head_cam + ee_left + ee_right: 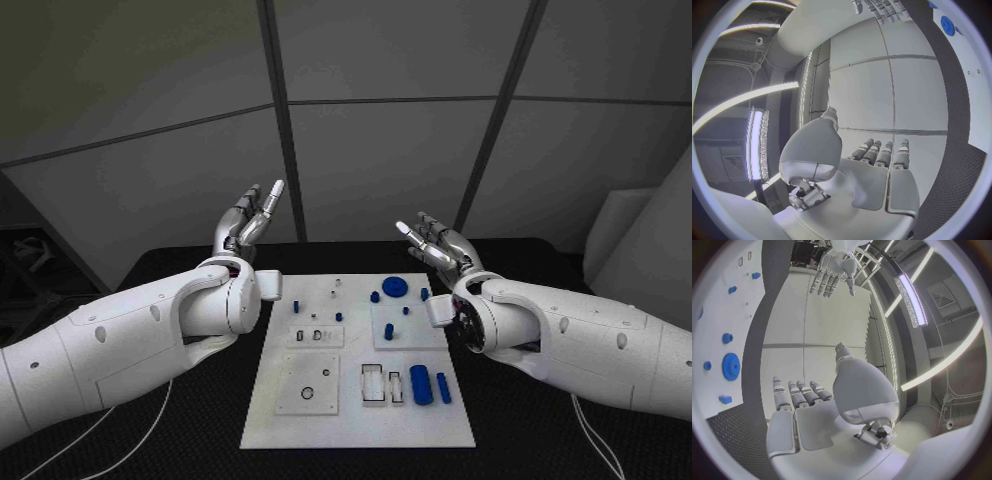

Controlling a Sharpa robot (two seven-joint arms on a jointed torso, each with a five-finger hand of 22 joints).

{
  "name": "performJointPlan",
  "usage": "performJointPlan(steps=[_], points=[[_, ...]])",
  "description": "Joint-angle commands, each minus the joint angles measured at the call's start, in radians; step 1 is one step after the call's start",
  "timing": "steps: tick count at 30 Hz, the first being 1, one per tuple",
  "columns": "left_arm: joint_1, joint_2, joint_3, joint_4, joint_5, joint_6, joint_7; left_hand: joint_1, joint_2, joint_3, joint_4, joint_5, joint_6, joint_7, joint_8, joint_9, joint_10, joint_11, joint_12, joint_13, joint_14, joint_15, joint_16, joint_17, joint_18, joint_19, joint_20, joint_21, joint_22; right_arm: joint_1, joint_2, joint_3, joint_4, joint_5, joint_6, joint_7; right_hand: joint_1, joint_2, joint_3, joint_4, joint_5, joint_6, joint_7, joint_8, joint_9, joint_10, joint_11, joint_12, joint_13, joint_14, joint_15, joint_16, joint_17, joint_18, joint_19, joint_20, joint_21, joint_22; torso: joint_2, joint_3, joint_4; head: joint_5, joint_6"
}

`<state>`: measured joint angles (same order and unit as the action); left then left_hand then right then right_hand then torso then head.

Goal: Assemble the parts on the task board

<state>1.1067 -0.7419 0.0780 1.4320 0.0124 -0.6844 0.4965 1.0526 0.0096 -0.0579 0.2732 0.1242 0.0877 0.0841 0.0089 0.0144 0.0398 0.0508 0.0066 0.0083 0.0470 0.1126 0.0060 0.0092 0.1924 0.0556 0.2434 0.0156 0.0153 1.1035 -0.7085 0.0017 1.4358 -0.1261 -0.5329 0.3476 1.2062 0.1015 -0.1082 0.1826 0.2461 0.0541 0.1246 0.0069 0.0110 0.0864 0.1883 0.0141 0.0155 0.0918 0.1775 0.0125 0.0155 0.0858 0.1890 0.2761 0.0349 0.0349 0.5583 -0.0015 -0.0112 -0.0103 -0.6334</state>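
Observation:
The white task board (361, 425) lies flat in the middle of the black table. A blue gear (394, 284) sits near its far edge, with small blue pegs (375, 296) around it. A blue cylinder (420, 384) and a thin blue bar (443, 388) lie near the front right. My left hand (248, 225) is raised off the board's far left corner, fingers straight and apart, holding nothing. My right hand (433, 243) is raised off the far right corner, likewise empty. The gear (731, 366) and the board (723, 325) appear beside my right hand (807, 407); my left hand (876, 170) is empty.
Black table (173, 270) surrounds the board on all sides. White inset plates with slots and holes (309, 384) sit on the board's front half. Grey wall panels stand behind the table, and a white object (635, 240) stands at the right.

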Motion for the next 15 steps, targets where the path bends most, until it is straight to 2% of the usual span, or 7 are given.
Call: performJointPlan(steps=[1,3,5,8,9,13,15], points=[[0.001,0.001,0.001,0.000,-0.013,0.036,0.011,0.049,0.002,-0.005,0.014,0.009,0.005,0.014,0.007,0.002,0.005,0.013,0.003,0.002,0.005,0.018,0.006,0.003,-0.019,0.004,0.015,0.005,0.002,0.010,0.011,0.001,-0.022,-0.119,0.189,-0.115,0.135,0.012,0.006,-0.050,0.014,0.132,0.140,0.033,0.021,0.170,0.042,0.036,0.021,0.192,0.032,0.043,0.022,0.045,0.145,0.017,0.063,0.033,0.000,0.0000,-0.0004,0.000,0.000],[0.001,0.001,0.001,0.000,-0.013,0.036,0.011,0.052,0.003,-0.006,0.013,0.009,0.006,0.018,0.007,0.002,0.006,0.017,0.004,0.002,0.008,0.022,0.006,0.003,-0.017,0.004,0.018,0.006,0.002,0.013,0.015,0.001,-0.029,-0.130,0.208,-0.127,0.162,0.012,0.014,-0.070,0.015,0.201,0.147,0.050,0.030,0.268,0.051,0.059,0.032,0.292,0.039,0.066,0.032,0.048,0.210,0.018,0.091,0.047,0.000,0.0000,-0.0004,0.000,0.000],[0.001,0.001,0.001,0.000,-0.013,0.036,0.011,0.057,0.007,-0.009,0.013,0.008,0.010,0.026,0.008,0.003,0.011,0.025,0.005,0.003,0.017,0.029,0.008,0.005,-0.015,0.006,0.025,0.007,0.003,0.016,0.018,0.001,-0.035,-0.140,0.226,-0.139,0.204,0.010,0.027,-0.104,0.013,0.332,0.148,0.083,0.047,0.450,0.053,0.102,0.047,0.460,0.039,0.104,0.044,0.054,0.321,0.016,0.139,0.068,0.000,0.0000,-0.0004,0.000,0.000],[0.001,0.001,0.001,0.000,-0.013,0.036,0.011,0.076,0.013,-0.014,0.009,0.008,0.029,0.046,0.011,0.005,0.033,0.046,0.008,0.006,0.056,0.045,0.017,0.012,-0.013,0.011,0.039,0.011,0.005,0.018,0.020,0.001,-0.039,-0.147,0.236,-0.145,0.243,0.003,0.043,-0.140,0.008,0.528,0.136,0.130,0.068,0.693,0.039,0.151,0.058,0.698,0.025,0.149,0.054,0.073,0.455,0.014,0.195,0.087,0.000,0.0000,-0.0004,0.000,0.000],[0.001,-0.022,0.001,0.011,-0.010,0.077,0.002,0.085,0.015,-0.017,0.008,0.008,0.042,0.057,0.013,0.007,0.046,0.056,0.010,0.008,0.077,0.049,0.022,0.014,-0.012,0.020,0.042,0.016,0.008,0.031,0.002,0.002,-0.073,-0.404,0.089,-0.090,0.254,0.002,0.049,-0.150,0.009,0.583,0.129,0.141,0.072,0.734,0.031,0.156,0.057,0.740,0.015,0.154,0.054,0.082,0.478,0.014,0.206,0.089,0.011,-0.0030,-0.0003,-0.003,-0.023],[0.001,-0.032,0.000,0.018,-0.010,0.088,0.004,0.126,0.020,-0.021,-0.006,0.007,0.145,0.109,0.035,0.020,0.150,0.114,0.030,0.021,0.195,0.066,0.055,0.029,-0.013,0.104,0.048,0.059,0.031,0.044,0.003,0.002,-0.094,-0.487,0.076,-0.090,0.275,-0.006,0.073,-0.173,0.008,0.739,0.110,0.155,0.071,0.828,0.004,0.147,0.047,0.835,-0.010,0.151,0.049,0.098,0.543,0.008,0.231,0.089,0.021,-0.0058,0.0018,-0.005,-0.024],[0.001,-0.039,0.000,0.024,-0.010,0.096,0.004,0.154,0.020,-0.024,-0.018,0.007,0.226,0.130,0.052,0.029,0.271,0.142,0.057,0.034,0.319,0.078,0.091,0.043,-0.017,0.215,0.050,0.116,0.060,0.050,0.004,0.002,-0.103,-0.528,0.078,-0.093,0.276,-0.012,0.090,-0.177,0.004,0.787,0.102,0.144,0.062,0.867,-0.006,0.128,0.045,0.875,-0.019,0.139,0.047,0.099,0.569,0.001,0.239,0.086,0.026,-0.0062,0.0036,-0.006,-0.025]])
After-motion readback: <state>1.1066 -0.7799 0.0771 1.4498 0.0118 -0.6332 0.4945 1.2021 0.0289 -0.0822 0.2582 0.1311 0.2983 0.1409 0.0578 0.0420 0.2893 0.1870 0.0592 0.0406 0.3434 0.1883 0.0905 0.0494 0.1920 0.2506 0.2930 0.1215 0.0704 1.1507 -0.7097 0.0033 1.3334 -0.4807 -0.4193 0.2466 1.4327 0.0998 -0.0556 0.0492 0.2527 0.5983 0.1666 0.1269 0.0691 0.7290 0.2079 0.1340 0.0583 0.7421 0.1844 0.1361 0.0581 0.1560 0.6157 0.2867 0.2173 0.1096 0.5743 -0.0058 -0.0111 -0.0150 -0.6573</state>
